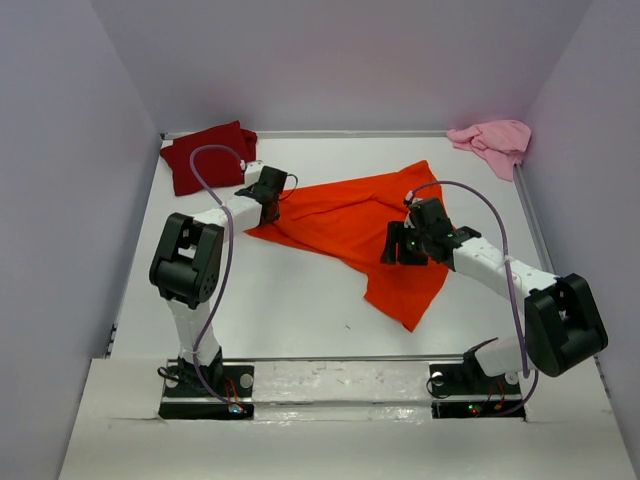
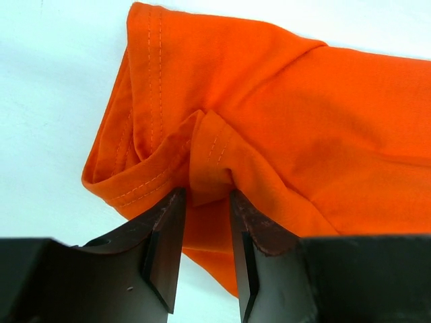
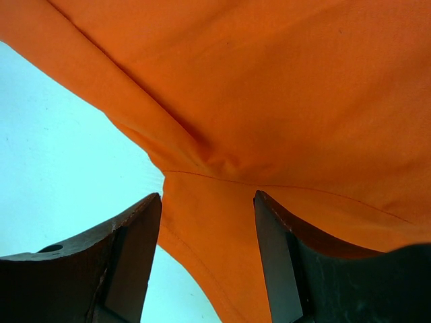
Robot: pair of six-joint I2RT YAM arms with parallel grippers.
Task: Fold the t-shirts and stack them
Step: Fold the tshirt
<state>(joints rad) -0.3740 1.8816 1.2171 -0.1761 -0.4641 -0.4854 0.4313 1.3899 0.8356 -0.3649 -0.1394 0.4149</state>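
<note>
White table bears the orange t-shirt at its middle, one fold between the left gripper's open fingers, the right gripper spread apart astride its cloth.

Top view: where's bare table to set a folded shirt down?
Free: the near strip of table between the orange t-shirt and the arm bases; the back strip between the dark red t-shirt and pink t-shirt. Crowded: centre, under the left gripper and right gripper.

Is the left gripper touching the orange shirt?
Touching. The left wrist view shows the left gripper with a fold of the orange t-shirt between its open fingers.
</note>
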